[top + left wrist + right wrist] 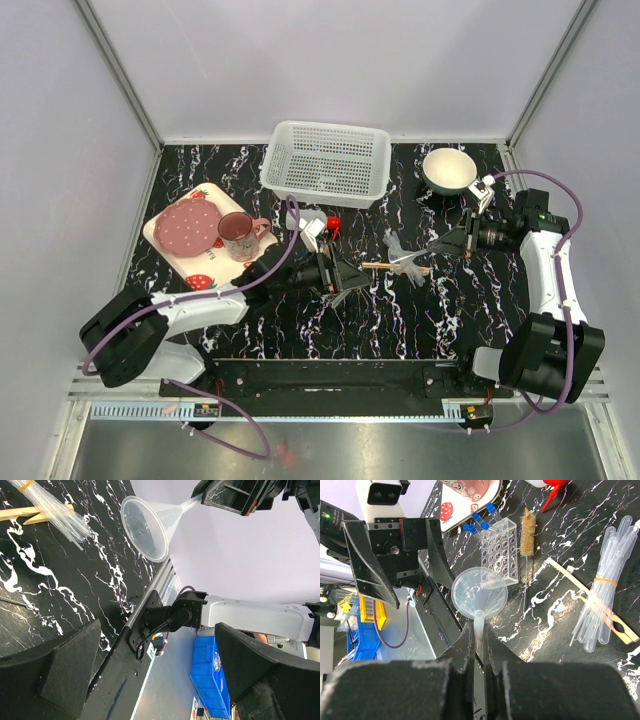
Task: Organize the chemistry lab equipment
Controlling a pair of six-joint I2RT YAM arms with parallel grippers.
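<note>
Left side: strawberry tray with pink plate and mug.
Left gripper is high over the table's middle, fingers wide apart, nothing between them.
Bottle, red cap, is on the table just behind the left gripper.
Rack is on the table beside the tray's corner. Blue-capped tubes sit in its end nearer the tray. A brush lies alongside the rack.
Sticks lie flat right of centre, and the banded pipettes lie across them, touching.
Funnel: stem pinched in the right gripper, whose fingers are closed on it, mouth facing the left gripper.
Back of table: basket at centre, bowl at right.
</note>
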